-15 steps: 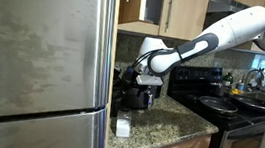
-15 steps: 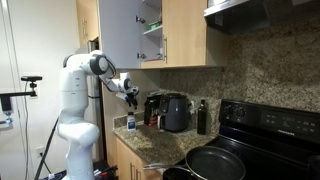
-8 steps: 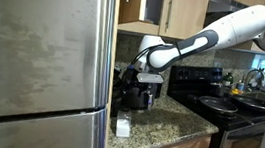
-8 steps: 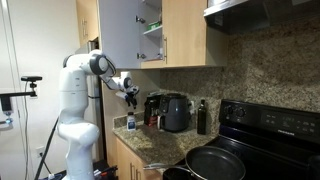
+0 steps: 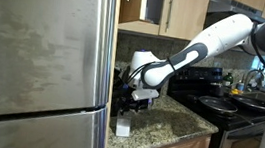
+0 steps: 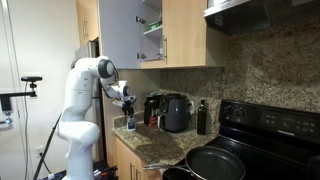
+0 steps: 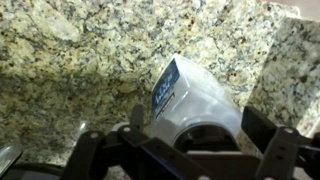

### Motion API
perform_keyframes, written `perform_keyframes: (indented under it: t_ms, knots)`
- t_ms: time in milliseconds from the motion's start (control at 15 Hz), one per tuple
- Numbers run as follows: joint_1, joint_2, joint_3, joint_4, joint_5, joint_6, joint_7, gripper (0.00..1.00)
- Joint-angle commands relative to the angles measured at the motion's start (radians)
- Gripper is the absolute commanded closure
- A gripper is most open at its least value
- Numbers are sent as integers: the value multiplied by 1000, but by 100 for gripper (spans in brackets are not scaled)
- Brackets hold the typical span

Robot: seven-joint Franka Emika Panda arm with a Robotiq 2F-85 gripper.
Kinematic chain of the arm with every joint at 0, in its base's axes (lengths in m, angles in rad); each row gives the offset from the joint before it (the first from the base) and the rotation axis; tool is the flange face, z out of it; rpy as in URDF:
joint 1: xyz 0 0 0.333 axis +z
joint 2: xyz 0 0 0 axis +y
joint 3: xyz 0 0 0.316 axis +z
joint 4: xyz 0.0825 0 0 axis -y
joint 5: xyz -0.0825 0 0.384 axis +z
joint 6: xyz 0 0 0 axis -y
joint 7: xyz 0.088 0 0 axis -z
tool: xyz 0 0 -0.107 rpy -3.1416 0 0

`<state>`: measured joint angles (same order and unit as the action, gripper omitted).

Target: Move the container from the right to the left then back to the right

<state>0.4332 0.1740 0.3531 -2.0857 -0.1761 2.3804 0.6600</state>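
The container [image 7: 195, 98] is a small whitish translucent plastic bottle with a blue label. It stands on the granite counter [image 7: 70, 70] near the counter's front edge, and shows in both exterior views [image 5: 122, 126] [image 6: 130, 124]. My gripper [image 7: 200, 128] is open and points down right above it, with one finger on each side of the bottle. The fingers do not touch it. In the exterior views the gripper [image 5: 130, 104] [image 6: 128, 107] hangs just over the container.
A black air fryer [image 6: 177, 112] and a dark bottle [image 6: 201, 118] stand at the back of the counter. A steel fridge [image 5: 38, 63] borders the counter. A black stove [image 6: 270, 130] with a pan [image 6: 215, 162] is beside it. An open cabinet [image 6: 150, 30] hangs overhead.
The arm has swung down and toward the counter's front edge, so the open gripper now sits low over the container. The container has not moved.
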Motion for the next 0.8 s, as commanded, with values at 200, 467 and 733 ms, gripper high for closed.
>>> perform_keyframes:
  t_ms: [200,467,733]
  knots:
    - [64,54,-71,-23,-169,143,131,0]
    - [89,53,-113,-16,-341,135,217,0]
    - [84,63,-121,-14,-451,196,236,0]
